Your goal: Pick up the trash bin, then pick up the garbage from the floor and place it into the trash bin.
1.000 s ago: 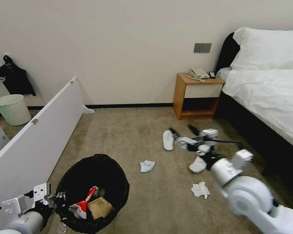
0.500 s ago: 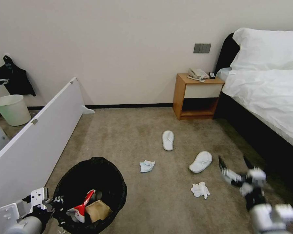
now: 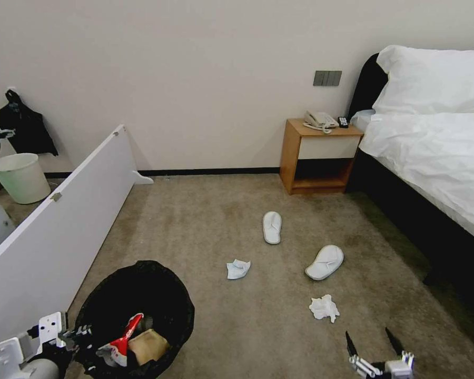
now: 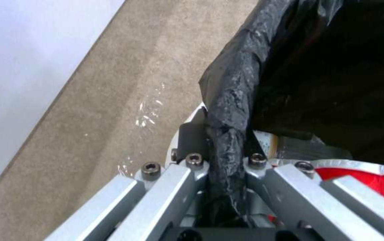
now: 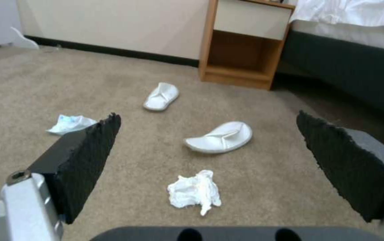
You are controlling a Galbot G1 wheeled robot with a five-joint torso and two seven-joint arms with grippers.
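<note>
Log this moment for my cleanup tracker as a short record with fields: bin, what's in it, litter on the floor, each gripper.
bin: black-lined bin, rim clamped by left gripper
in bin: red wrapper, cardboard
on floor: two slippers, bluish tissue, white tissue
left gripper: jaws shut on the bag-covered rim
right gripper: low over the carpet near the white tissue, jaws open, empty

bin [image 3: 142, 295] left, slippers [image 3: 272, 227] right of it
</note>
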